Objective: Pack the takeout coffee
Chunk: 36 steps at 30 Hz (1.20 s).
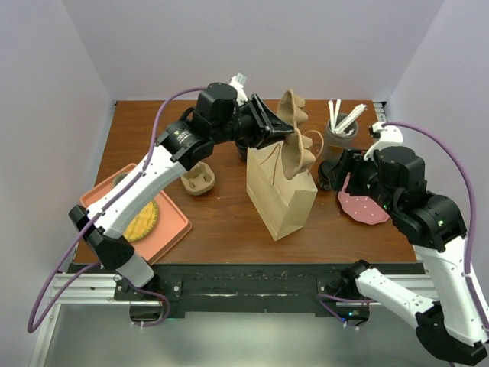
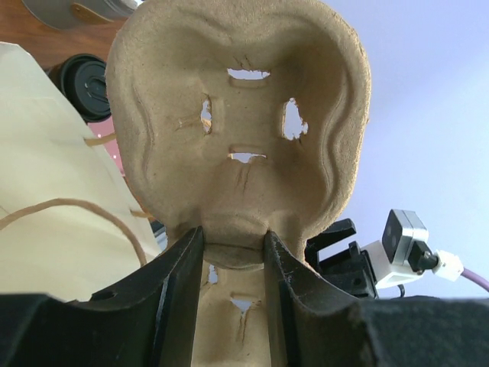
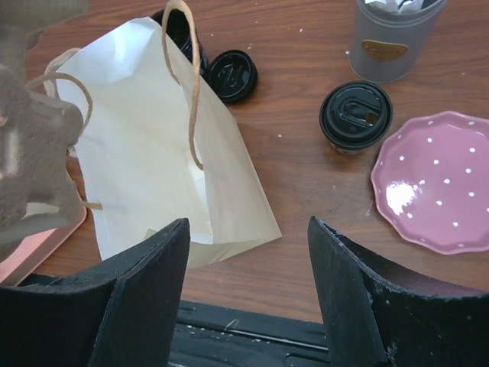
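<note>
1. The left gripper (image 2: 233, 237) is clamped on the middle of a pulp cup carrier (image 2: 237, 115), holding it on edge above the mouth of the paper bag (image 1: 283, 195).
2. The bag stands upright at the middle of the tabletop (image 1: 221, 222).
3. The right gripper (image 3: 246, 229) hovers over the right half of the tabletop, its jaws spread wide with nothing between them.
4. The takeout coffee (image 3: 355, 115), lid on, stands toward the back right of the tabletop, just beside a pink dotted plate (image 3: 439, 180) and near a grey canister (image 3: 390, 38) by the back edge.
5. A lidless black cup (image 3: 177, 34) and a loose black lid (image 3: 231, 75) sit behind the bag.
6. A second carrier (image 1: 197, 182) lies left of the bag, and a salmon tray (image 1: 174, 222) sits at the near left corner.
</note>
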{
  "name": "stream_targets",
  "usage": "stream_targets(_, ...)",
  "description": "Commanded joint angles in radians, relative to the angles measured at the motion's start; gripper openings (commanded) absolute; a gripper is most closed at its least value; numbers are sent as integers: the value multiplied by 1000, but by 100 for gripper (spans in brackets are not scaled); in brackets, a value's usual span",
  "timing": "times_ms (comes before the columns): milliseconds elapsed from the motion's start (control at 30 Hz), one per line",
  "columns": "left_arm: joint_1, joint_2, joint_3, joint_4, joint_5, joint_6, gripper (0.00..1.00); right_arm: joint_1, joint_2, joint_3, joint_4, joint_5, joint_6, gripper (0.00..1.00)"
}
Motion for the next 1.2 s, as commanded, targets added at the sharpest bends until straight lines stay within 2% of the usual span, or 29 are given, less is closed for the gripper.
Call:
stream_targets(0, 2, -51, 15, -57, -52, 78, 16, 3, 15, -15, 129, -91, 9, 68)
stream_targets(300, 4, -25, 75, -231, -150, 163, 16, 3, 81, -20, 192, -119, 0, 69)
stream_targets(667, 2, -9, 102, -324, -198, 212, 15, 2, 120, -89, 256, -125, -10, 69)
stream_targets(767, 4, -11, 102, -328, -209, 215, 15, 2, 116, -104, 292, -146, -16, 65)
stream_targets(933, 4, 7, 122, -373, -215, 224, 15, 2, 132, -121, 325, -165, -22, 42)
stream_targets(1167, 4, 26, 148, -396, -241, 237, 14, 3, 147, -139, 395, -200, -20, 28)
